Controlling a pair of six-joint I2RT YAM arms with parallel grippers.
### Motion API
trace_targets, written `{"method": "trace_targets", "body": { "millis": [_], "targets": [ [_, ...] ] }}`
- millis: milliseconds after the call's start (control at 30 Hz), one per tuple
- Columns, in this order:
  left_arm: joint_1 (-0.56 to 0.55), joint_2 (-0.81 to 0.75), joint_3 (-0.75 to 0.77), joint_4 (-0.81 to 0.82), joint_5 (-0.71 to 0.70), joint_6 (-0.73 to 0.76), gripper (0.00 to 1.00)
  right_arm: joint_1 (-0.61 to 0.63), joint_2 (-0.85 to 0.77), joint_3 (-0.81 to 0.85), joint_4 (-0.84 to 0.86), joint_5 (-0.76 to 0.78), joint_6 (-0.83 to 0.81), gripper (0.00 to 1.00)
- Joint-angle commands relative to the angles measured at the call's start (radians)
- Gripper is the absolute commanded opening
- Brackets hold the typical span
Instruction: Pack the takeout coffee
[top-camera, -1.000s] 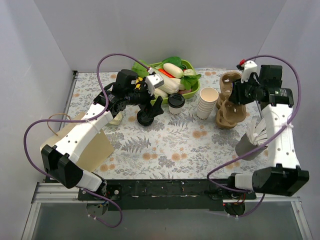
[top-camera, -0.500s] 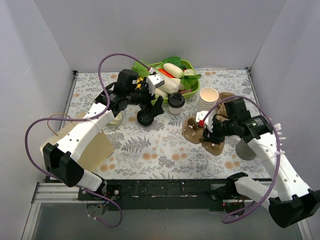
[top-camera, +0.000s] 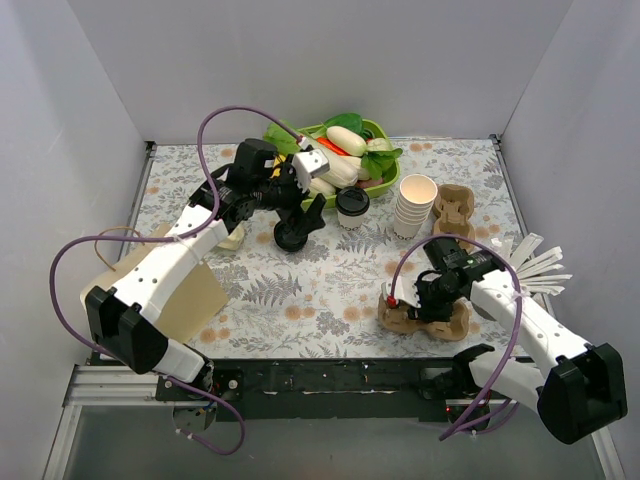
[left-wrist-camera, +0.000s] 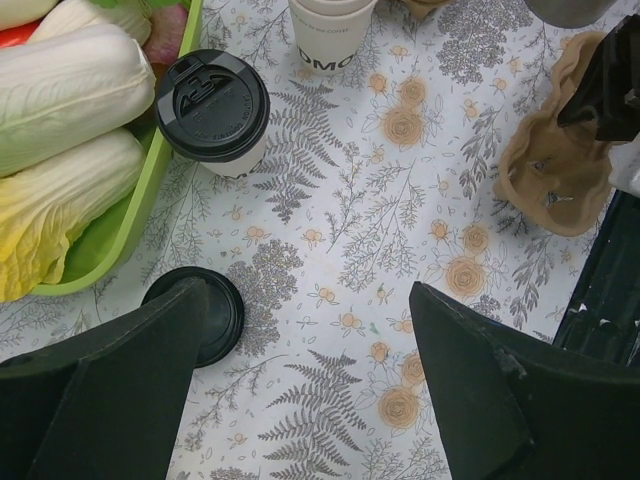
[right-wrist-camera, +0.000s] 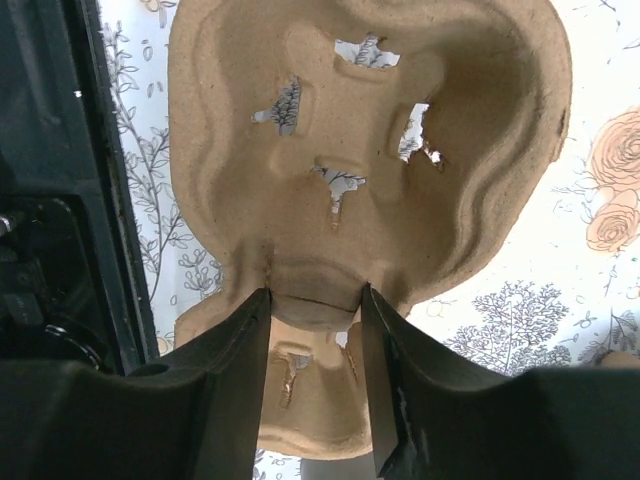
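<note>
**Two grippers at work: one clamps a pulp carrier, the other hangs wide over the coffee**

Two fingers of the right gripper (right-wrist-camera: 315, 310) pinch the narrow waist of a brown pulp cup carrier (right-wrist-camera: 370, 150), one pad on each side of the ridge, jaws about half closed. One of the carrier's two wells spreads out beyond the fingertips. The other sits between the fingers and stops just above the bottom edge of the wrist view. From above, the dark gripper blurs into the carrier, which lies near the front edge of the floral table (top-camera: 300, 280).

The left gripper (left-wrist-camera: 305, 295) holds nothing, with its fingers (left-wrist-camera: 110, 400) spread wide above the cloth. A loose black lid (left-wrist-camera: 205, 312) lies just beside one fingertip, partly hidden behind it. The takeout coffee (left-wrist-camera: 212, 105) stands upright beyond that same finger, apart from both, close against the rim of a green tray (left-wrist-camera: 150, 170) of pale cabbages (left-wrist-camera: 70, 90). Farther ahead, a stack of lidless cups (left-wrist-camera: 335, 25) is cropped by the frame's top edge.
</note>
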Motion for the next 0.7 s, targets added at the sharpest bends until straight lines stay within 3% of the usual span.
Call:
{"method": "trace_targets", "body": {
  "millis": [0,67,233,400,600,667],
  "targets": [
    [0.006,-0.032,0.085,-0.018,0.02,0.023,0.83,0.004,0.013,0.027,0.018,0.022,-0.034,0.5],
    [0.006,-0.02,0.129,-0.016,0.031,0.022,0.83,0.004,0.013,0.049,0.01,0.004,-0.03,0.61],
    [0.007,0.003,0.232,-0.027,0.038,0.016,0.84,0.003,0.019,0.122,-0.011,-0.039,0.006,0.7],
    [0.007,0.012,0.399,0.015,-0.047,-0.01,0.86,0.006,0.073,0.289,0.024,-0.194,0.174,0.71],
    [0.007,0.029,0.58,0.136,-0.306,-0.043,0.89,0.081,0.273,0.641,0.194,-0.371,0.531,0.71],
    [0.007,0.016,0.599,0.186,-0.395,-0.031,0.9,0.151,0.355,0.754,0.239,-0.406,0.572,0.7]
  ]
}}
